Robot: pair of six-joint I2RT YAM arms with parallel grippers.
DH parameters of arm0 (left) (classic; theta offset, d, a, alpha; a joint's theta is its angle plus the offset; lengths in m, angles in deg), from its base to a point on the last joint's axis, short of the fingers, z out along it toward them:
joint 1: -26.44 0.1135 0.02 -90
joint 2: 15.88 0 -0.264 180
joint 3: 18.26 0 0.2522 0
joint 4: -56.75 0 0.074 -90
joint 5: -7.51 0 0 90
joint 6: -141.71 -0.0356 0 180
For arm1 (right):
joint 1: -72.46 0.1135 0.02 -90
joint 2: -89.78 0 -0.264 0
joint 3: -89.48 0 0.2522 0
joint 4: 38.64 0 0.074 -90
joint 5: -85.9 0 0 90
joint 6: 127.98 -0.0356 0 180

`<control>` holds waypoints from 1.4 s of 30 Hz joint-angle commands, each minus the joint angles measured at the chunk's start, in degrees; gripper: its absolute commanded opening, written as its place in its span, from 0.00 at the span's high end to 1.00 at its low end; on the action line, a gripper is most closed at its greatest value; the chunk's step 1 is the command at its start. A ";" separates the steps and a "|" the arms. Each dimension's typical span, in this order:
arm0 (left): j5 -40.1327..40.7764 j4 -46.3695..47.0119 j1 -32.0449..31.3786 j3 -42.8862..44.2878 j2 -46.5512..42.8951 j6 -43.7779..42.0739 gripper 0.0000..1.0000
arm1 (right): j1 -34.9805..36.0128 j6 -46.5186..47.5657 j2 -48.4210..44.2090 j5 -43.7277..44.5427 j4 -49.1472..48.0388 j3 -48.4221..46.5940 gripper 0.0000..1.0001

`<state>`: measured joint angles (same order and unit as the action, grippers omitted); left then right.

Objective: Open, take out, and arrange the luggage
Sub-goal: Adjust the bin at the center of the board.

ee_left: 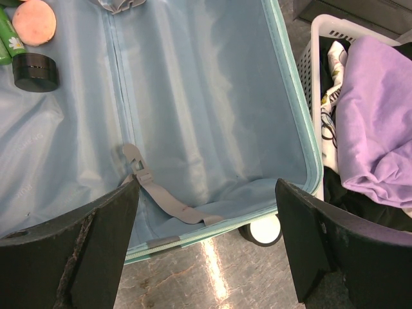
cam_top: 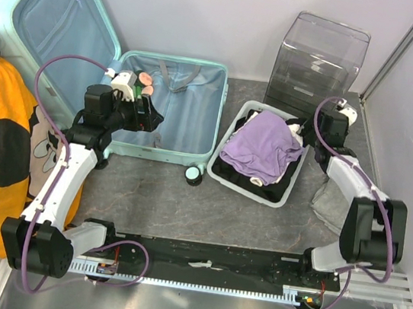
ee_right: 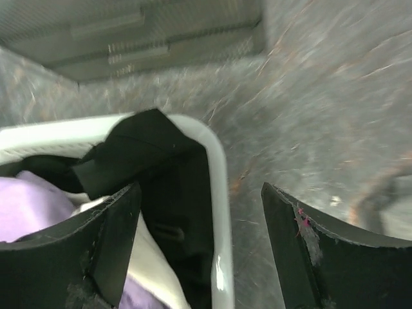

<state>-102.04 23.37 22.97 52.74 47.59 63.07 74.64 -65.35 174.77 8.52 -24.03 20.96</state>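
A black rail (cam_top: pixel 206 266) with the two arm bases runs along the near edge, on a strip of brushed metal. Beyond it spreads a grey, marbled tabletop (cam_top: pixel 154 201), glossy enough to catch a streak of light.

An orange cloth (cam_top: pixel 0 87) with a black patch lies at the left edge. At the right, a crumpled grey cloth (cam_top: pixel 330 203) lies beside the right arm.

In mid-table, a white mesh basket (cam_top: pixel 247 191) holds a purple cloth (cam_top: pixel 262 143) over dark and white garments. A black garment (ee_right: pixel 161 167) drapes over the basket's far right corner. The right gripper (ee_right: pixel 199 190) hangs above that corner, its fingers spread wide and gripping nothing.

Just left of the basket, the luggage (cam_top: pixel 162 154) lies open on the table, one wheel (cam_top: pixel 194 174) at its near corner. Its lid leans up against the left wall. The left gripper (ee_left: pixel 207 187) hovers over the pale blue lining, released and empty. A grey strap (ee_left: pixel 167 199) lies on the lining. A peach disc (ee_left: pixel 34 20), a black jar (ee_left: pixel 35 71) and a green tube (ee_left: pixel 8 35) sit in the far left corner.

A clear plastic box (cam_top: pixel 315 62) stands farthest back, behind the basket, near the pale walls (cam_top: pixel 210 17).
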 commanded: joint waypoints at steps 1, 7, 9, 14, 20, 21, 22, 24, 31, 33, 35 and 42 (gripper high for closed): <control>0.21 1.25 0.30 0.07 -0.88 -1.86 0.07 | -0.76 0.13 4.47 -4.44 -3.22 -2.63 0.19; -0.22 1.16 0.30 0.07 -0.71 -1.60 0.07 | -2.61 -2.85 6.41 -5.07 -4.09 1.23 0.33; -0.66 1.34 0.30 -0.02 -0.71 -1.42 0.07 | -4.37 -4.17 6.77 -5.24 -4.01 3.16 0.42; -1.45 1.60 0.21 -0.19 -0.62 -1.07 0.07 | -5.43 -6.11 4.75 -1.56 -1.29 6.15 0.65; -1.63 1.78 0.21 -0.19 -0.27 -0.90 0.07 | -5.34 -7.86 -2.45 0.47 4.16 11.07 0.66; -1.63 1.77 0.30 -0.19 -0.27 -0.90 0.07 | -5.34 -9.17 -4.90 0.21 5.21 12.82 0.65; -1.54 1.77 0.21 -0.19 -0.18 -0.90 0.07 | -5.34 -9.62 -6.23 0.21 5.83 13.71 0.63; -1.54 1.86 0.21 -0.19 -0.18 -0.81 0.07 | -5.34 -10.41 -10.26 0.65 7.15 15.81 0.55; -1.37 1.77 0.21 -0.28 -0.36 -0.63 0.07 | -5.34 -7.71 -23.72 13.46 4.54 16.62 0.15; -1.37 1.77 0.21 -0.19 -0.44 -0.55 0.07 | -5.34 -5.25 -26.88 14.80 -3.18 16.88 0.13; -1.37 1.78 0.21 -0.19 -0.44 -0.54 0.07 | -5.34 0.11 -26.55 11.57 -11.95 16.27 0.13; -1.02 1.86 0.21 -0.37 -0.80 -0.81 0.07 | -4.73 13.21 -8.72 -14.88 -10.07 0.81 0.16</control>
<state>-102.50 23.41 22.97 52.43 47.61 63.09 69.28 -61.61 157.57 10.20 -33.21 30.05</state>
